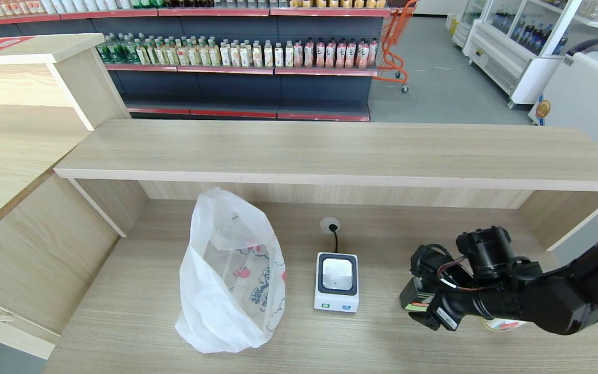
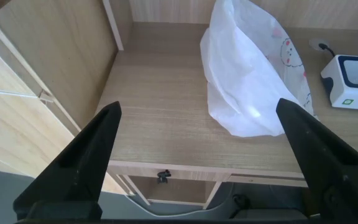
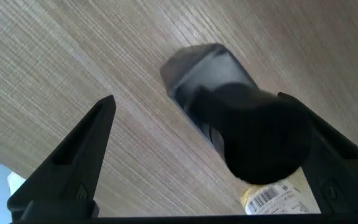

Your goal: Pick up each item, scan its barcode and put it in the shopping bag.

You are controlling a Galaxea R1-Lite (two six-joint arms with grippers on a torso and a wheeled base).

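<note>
The white plastic shopping bag (image 1: 231, 275) stands open on the counter's left half, with the white barcode scanner (image 1: 336, 280) just to its right. My right gripper (image 1: 417, 304) hangs low over the counter right of the scanner. In the right wrist view my right gripper (image 3: 196, 102) is open, and a blurred dark item (image 3: 253, 130) with a round black end sits between the fingers, close to one of them. A barcode label (image 3: 269, 199) shows beside it. My left gripper (image 2: 199, 109) is open and holds nothing, above the counter's front left edge, near the bag (image 2: 253, 74).
A white round item with red print (image 1: 501, 324) peeks out under the right arm. A raised wooden ledge (image 1: 340, 150) runs along the back of the counter, with a side wall (image 1: 39, 249) on the left. The scanner's cable goes to a grommet (image 1: 330, 224).
</note>
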